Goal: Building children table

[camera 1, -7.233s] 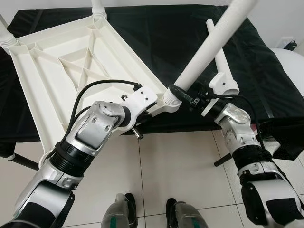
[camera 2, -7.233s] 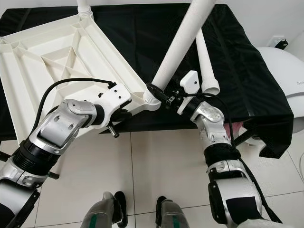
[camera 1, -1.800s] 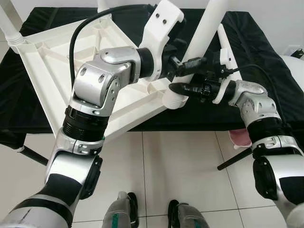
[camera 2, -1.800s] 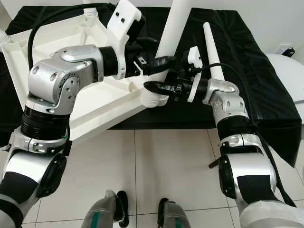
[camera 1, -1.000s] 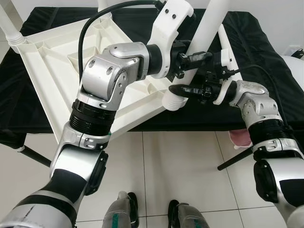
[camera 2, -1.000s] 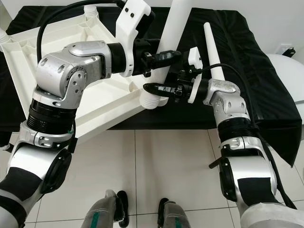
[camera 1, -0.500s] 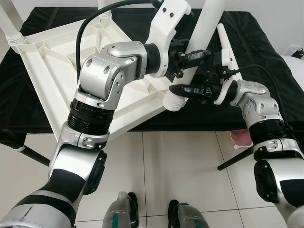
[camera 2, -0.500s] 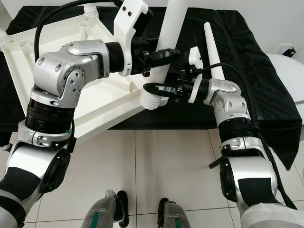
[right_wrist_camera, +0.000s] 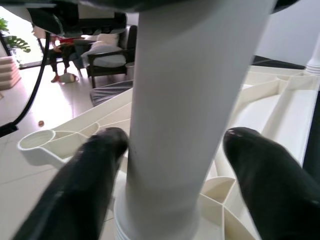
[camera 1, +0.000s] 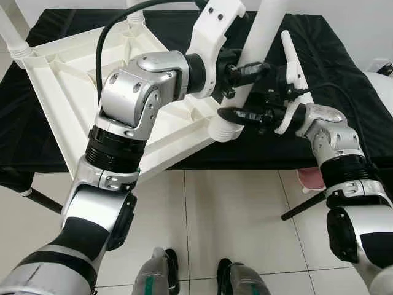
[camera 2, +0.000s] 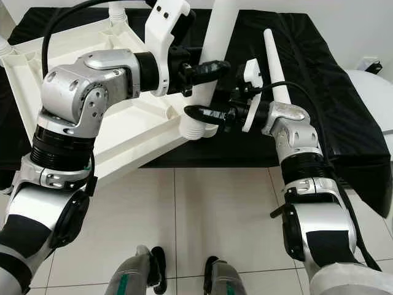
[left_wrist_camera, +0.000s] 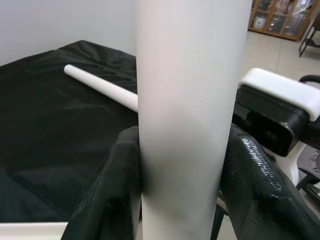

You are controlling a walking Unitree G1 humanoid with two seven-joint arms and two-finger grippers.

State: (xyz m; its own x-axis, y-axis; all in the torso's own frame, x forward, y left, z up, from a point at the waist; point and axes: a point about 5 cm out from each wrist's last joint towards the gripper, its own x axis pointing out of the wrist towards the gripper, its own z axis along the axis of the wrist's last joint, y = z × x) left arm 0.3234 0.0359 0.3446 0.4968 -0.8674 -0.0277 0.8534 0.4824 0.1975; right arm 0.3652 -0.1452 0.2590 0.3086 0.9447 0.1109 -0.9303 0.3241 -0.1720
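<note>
Above the corner socket (camera 1: 222, 130) of the upturned tabletop (camera 1: 92, 80), the left gripper (camera 1: 245, 72) has closed its fingers on the leg (camera 1: 261, 37), right gripper (camera 1: 236, 114) fingers spread beside its base, so seating can proceed

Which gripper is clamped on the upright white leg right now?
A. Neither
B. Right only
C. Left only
C. The left gripper presses both fingers against the white leg; the right gripper brackets the same leg lower down, with its jaws apart and gaps on both sides.
</note>
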